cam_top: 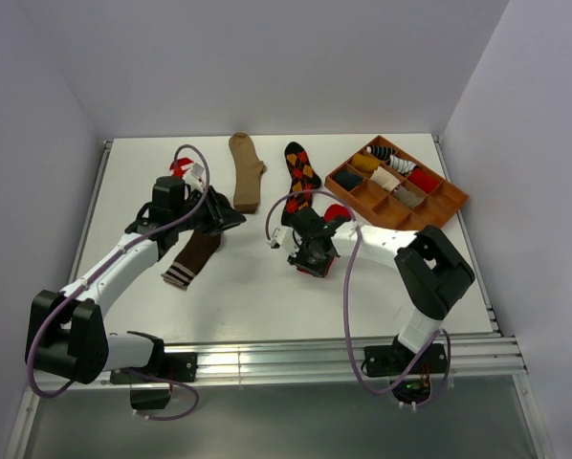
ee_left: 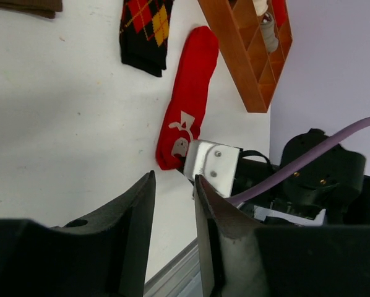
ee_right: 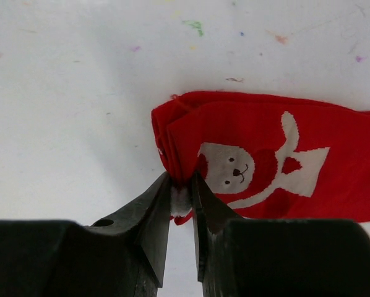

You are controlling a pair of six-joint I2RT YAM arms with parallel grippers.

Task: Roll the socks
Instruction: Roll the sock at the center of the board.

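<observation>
The red sock (ee_right: 265,142) with a white animal picture lies flat on the white table, and my right gripper (ee_right: 180,182) is shut on a pinch of its end. From above, that gripper (cam_top: 310,256) is at mid-table over the red sock (cam_top: 337,210). My left gripper (ee_left: 174,179) stands open with nothing between its fingers, a short way from the red sock (ee_left: 188,105). It hovers (cam_top: 231,218) between the tan sock (cam_top: 245,172) and the dark brown sock (cam_top: 192,256) with its striped cuff. The black argyle sock (cam_top: 302,167) lies further back.
A brown wooden compartment tray (cam_top: 451,204) holding several rolled socks stands at the back right. A red and white item (cam_top: 181,165) lies at the back left behind the left arm. Purple cables loop over both arms. A metal rail runs along the near edge.
</observation>
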